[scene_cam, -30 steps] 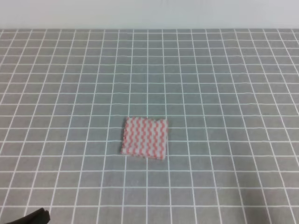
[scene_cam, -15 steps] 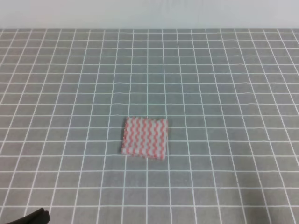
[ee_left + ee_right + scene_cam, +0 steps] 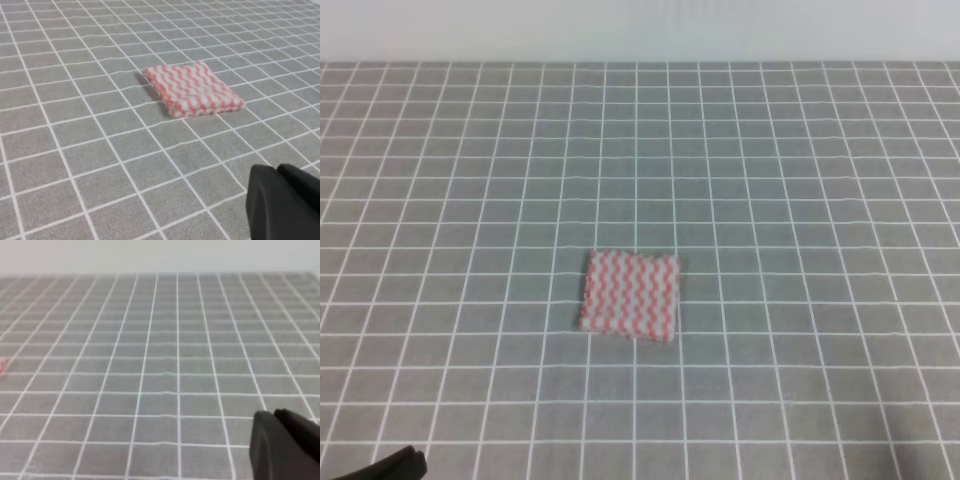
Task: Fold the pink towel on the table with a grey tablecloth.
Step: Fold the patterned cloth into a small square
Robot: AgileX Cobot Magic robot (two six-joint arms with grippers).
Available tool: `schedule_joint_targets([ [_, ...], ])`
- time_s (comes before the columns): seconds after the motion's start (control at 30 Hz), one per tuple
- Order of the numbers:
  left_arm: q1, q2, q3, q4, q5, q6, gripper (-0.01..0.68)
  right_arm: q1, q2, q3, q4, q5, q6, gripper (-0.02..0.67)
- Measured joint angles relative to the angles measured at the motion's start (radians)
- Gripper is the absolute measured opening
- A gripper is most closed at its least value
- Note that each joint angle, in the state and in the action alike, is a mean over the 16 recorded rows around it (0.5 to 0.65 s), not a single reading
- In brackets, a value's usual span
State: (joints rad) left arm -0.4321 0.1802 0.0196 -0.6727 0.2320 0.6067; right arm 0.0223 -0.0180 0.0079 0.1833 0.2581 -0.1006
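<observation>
**A:** Grey cloth covers the table (image 3: 800, 200) edge to edge, printed with thin white lines that make small rectangles. Any writing on it?

**B:** None that I can read. No brand or label shows on anything, only the grid. The weave looks flat and matte, with a few faint ripples in the lines near the front.

**A:** Start close, then. What sits nearest the cameras?

**B:** In the high view a dark, rounded bit of the left gripper (image 3: 390, 467) pokes in at the bottom left corner. In its own wrist view the left gripper (image 3: 285, 205) is a smooth black block at lower right with a rounded corner, and a thin seam runs across its top. The tips are close together, so it is barely open. It holds nothing that I can see.

**A:** And the right one?

**B:** Much the same: the right gripper (image 3: 285, 445) shows as a blurred black wedge at the lower right of its wrist view. Its opening cannot be judged.

**A:** Where is the towel?

**B:** The towel (image 3: 630, 295) lies flat a little left of centre, well apart from both grippers. It is a small, nearly square pad with pink-red and white wavy stripes. The left wrist view shows the towel (image 3: 192, 89) stacked in layers, with a thick, soft front edge.

**A:** Beyond it?

**B:** More grid, then a plain pale wall (image 3: 640, 30).
</observation>
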Motion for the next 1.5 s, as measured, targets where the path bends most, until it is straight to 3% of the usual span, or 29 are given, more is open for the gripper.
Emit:
schedule_joint_targets([
  [0.5,0.0,0.0,-0.001,0.008,-0.01,0.007,-0.002,0.001,-0.006,0.014,-0.02,0.04,0.021,-0.016],
  [0.8,0.014,-0.024,-0.001,0.134,-0.049,0.043,-0.002,0.001,-0.005,0.012,-0.017,0.04,0.021,-0.016],
  [1.03,0.115,-0.097,0.0,0.241,-0.057,-0.015,-0.002,0.001,-0.005,0.012,-0.016,0.041,0.021,-0.016],
  [1.33,0.277,-0.187,-0.001,0.319,-0.018,-0.213,-0.002,0.001,-0.007,0.015,-0.015,0.04,0.021,-0.016],
  [1.5,0.31,-0.208,-0.001,0.382,0.026,-0.283,-0.002,0.001,-0.006,0.014,-0.014,0.04,0.021,-0.016],
])
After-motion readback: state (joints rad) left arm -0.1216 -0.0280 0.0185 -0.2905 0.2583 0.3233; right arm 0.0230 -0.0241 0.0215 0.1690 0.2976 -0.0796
